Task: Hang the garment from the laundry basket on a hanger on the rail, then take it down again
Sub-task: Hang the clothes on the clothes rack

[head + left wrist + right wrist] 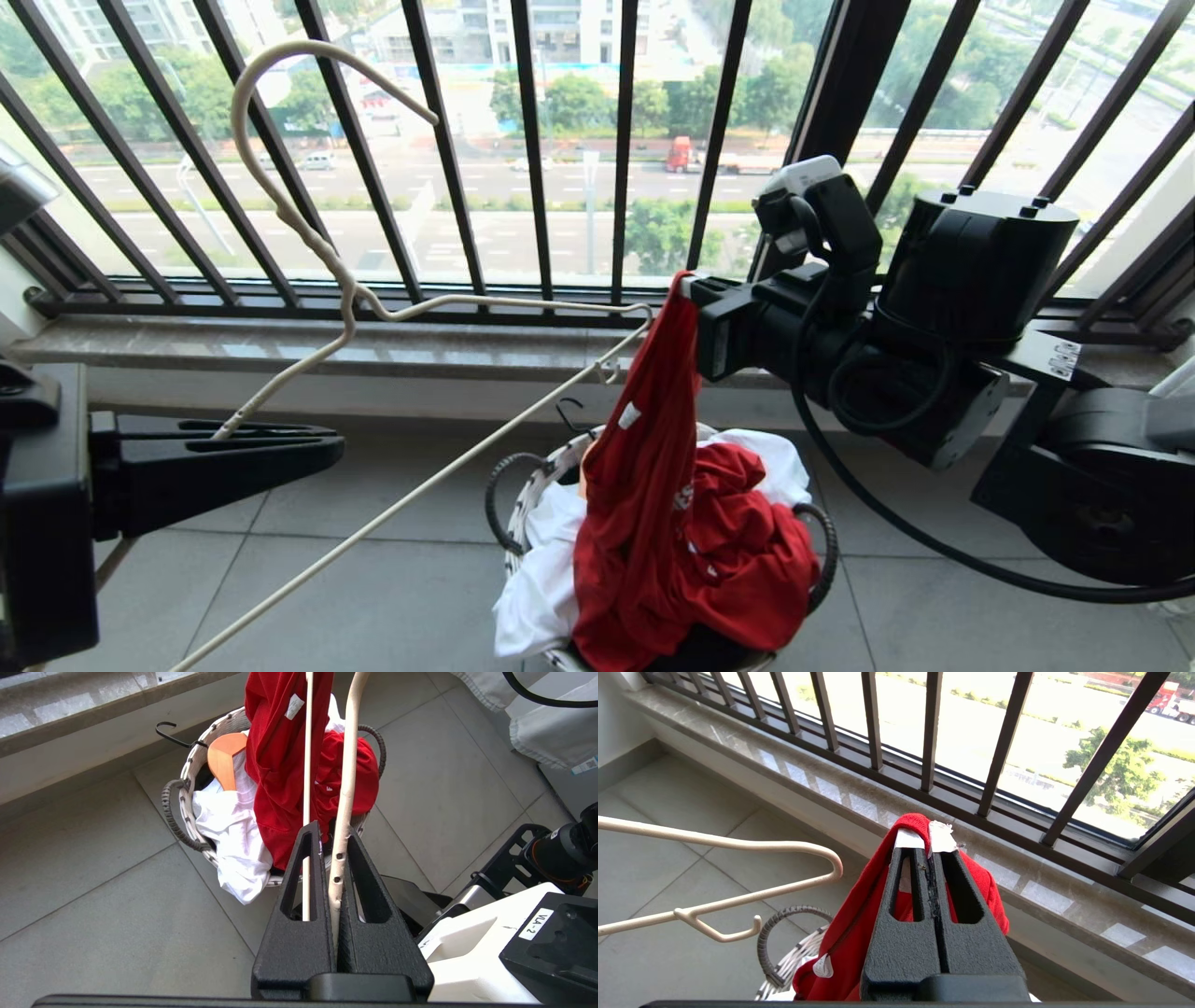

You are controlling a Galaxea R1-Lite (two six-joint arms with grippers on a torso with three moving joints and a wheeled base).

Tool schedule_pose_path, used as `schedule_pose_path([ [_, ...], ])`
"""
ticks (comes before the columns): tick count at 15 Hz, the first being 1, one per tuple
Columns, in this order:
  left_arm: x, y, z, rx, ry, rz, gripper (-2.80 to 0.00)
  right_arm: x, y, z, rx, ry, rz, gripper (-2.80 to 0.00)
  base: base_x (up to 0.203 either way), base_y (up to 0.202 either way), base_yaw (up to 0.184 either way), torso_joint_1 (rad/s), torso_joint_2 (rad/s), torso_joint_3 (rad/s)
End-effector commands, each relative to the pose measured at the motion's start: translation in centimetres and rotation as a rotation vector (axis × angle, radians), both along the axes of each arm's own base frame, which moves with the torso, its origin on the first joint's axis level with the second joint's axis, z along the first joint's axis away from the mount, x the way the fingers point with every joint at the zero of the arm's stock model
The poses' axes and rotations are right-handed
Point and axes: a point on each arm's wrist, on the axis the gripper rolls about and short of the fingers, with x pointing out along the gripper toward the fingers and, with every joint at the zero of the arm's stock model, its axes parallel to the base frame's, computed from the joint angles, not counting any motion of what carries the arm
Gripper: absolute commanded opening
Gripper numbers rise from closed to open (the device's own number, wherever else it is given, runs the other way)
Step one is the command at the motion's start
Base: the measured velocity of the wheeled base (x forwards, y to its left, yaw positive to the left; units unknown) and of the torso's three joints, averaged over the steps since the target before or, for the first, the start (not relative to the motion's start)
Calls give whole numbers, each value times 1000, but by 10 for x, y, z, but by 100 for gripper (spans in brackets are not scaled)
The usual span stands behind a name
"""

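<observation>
My left gripper [331, 450] [334, 835] is shut on one sloping arm of the cream-white hanger [308, 233] [348, 765], which stands up with its long hook high before the window. The hanger's far shoulder [831, 868] reaches close beside the garment. My right gripper [689, 287] [927, 847] is shut on a fold of the red garment [653, 523] [859, 914] [280, 742]. The garment hangs from it, its lower part still bunched in the laundry basket [532, 490] [191, 765] on the floor. The rail is out of view.
A white cloth [233, 826] spills over the basket's rim, and a light-wood hanger [224, 756] with a black hook lies inside. Behind run a stone sill [280, 345] and the black barred window railing [532, 149]. Grey floor tiles surround the basket.
</observation>
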Motion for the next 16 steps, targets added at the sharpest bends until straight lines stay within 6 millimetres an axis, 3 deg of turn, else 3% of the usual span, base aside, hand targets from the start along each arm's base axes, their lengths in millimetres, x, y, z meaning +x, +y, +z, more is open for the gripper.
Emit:
schedule_pose_path([
  [1,-1,1,0,-4,-2,0,-280,4,1,-3,-4,3,-6,-280,0,0,0,-1,2,203],
  [16,-3,2,-3,9,-4,1,-280,10,4,-12,-20,24,-12,-280,0,0,0,1,3,204],
])
